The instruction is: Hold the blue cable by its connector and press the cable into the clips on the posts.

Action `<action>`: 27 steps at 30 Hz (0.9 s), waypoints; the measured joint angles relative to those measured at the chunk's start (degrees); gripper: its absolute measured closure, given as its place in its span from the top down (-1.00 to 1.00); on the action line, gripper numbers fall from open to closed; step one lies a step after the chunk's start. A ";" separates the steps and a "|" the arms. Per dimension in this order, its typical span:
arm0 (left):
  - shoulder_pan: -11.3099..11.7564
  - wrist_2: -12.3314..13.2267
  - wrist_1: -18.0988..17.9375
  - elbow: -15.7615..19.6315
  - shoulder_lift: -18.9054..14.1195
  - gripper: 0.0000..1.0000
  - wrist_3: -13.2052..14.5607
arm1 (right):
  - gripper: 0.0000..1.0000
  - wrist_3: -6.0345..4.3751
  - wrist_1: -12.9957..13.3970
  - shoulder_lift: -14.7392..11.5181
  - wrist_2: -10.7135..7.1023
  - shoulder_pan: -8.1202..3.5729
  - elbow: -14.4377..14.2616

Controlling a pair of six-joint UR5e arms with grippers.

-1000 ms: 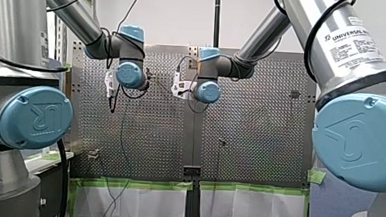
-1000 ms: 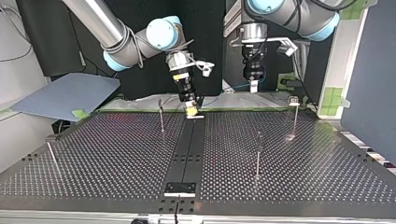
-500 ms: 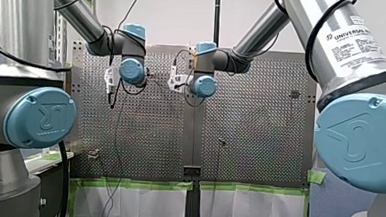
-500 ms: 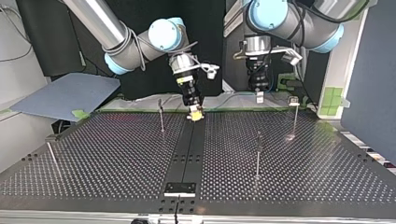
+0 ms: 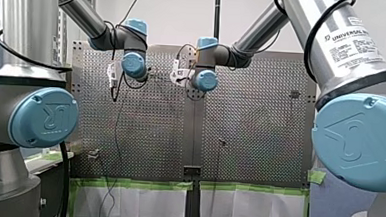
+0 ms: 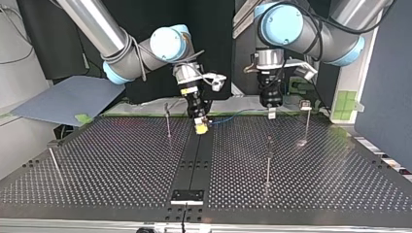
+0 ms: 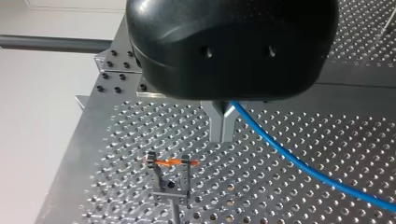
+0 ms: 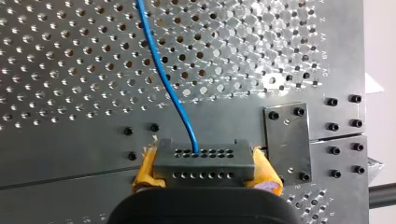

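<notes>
Metal and perforated, the surface carries thin posts that do not hold the cable yet. The blue cable stretches along the top view's far edge between the two arms, probably so it can be lowered straight into a clip. My right pincer is clenched, its yellow pads on the black connector. My left pincer has its metal fingers drawn together, apparently pinching the cable further along.
</notes>
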State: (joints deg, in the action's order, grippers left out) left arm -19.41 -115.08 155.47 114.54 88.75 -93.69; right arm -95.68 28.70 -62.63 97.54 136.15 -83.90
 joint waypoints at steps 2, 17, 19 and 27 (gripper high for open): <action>0.17 0.33 0.39 -0.55 0.65 -0.98 0.07 | -1.00 -0.14 -0.67 0.02 -0.23 -0.21 0.72; 2.17 1.55 0.81 -2.95 1.49 -0.98 -0.32 | -1.00 -1.43 -3.75 0.87 -2.16 -1.02 4.82; 2.59 1.70 0.85 -3.25 1.52 -0.98 -0.50 | -1.00 -1.36 -4.44 1.57 -2.38 -0.80 5.59; 3.89 2.54 1.77 -5.15 1.64 -0.98 -1.36 | -1.00 -1.31 -6.13 3.68 -2.60 0.02 9.38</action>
State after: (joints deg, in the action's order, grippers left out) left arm -15.52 -112.54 157.24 109.38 90.39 -95.05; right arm -96.99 22.57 -58.94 94.94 136.17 -74.52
